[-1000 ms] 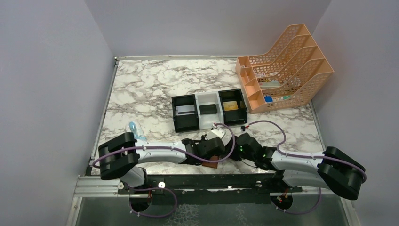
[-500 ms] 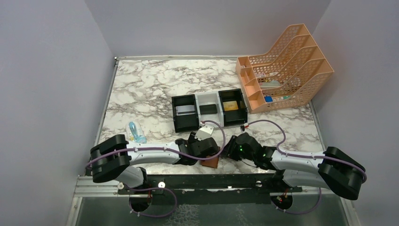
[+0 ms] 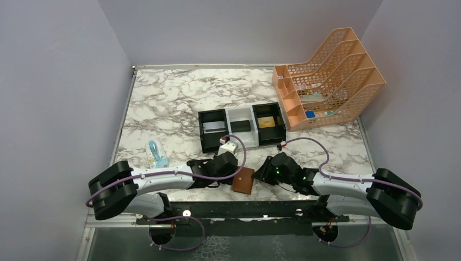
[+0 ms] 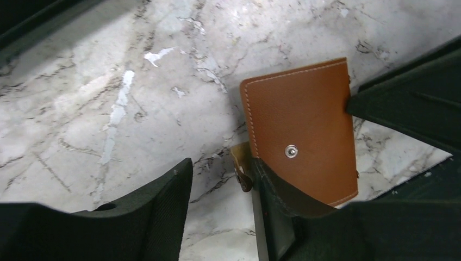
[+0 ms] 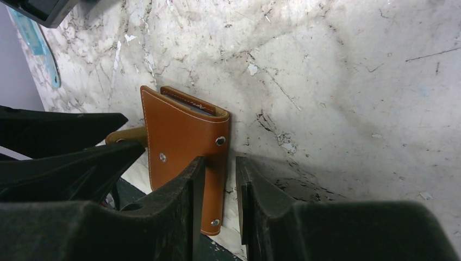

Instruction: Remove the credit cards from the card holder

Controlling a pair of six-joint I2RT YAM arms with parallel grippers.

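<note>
The card holder point(image 3: 243, 180), a shut brown leather wallet, sits near the table's front edge. Its snap tab point(image 4: 241, 163) hangs loose at its left side. My right gripper point(image 5: 219, 163) point(image 3: 261, 173) is shut on the card holder's right edge, and a wide stretch of marble shows beside one finger. My left gripper point(image 4: 220, 166) point(image 3: 231, 175) is open at the card holder's left. The tab lies between its jaws, and its right finger point(image 4: 282, 206) overlaps the wallet's corner. A dark grey card point(image 3: 215, 126) and a gold-tan card point(image 3: 266, 122) lie in the tray.
The black-and-white tray point(image 3: 226, 130) stands just behind the grippers, with a small black block point(image 3: 240, 125) in its middle compartment. An orange file rack point(image 3: 329, 76) fills the back right. A pale blue item point(image 3: 156, 153) lies at the left. A black rail point(image 3: 239, 209) runs along the near edge.
My left gripper has opened and drawn back to the left off the card holder, so the brown cover now shows. The right gripper has stayed where it was.
</note>
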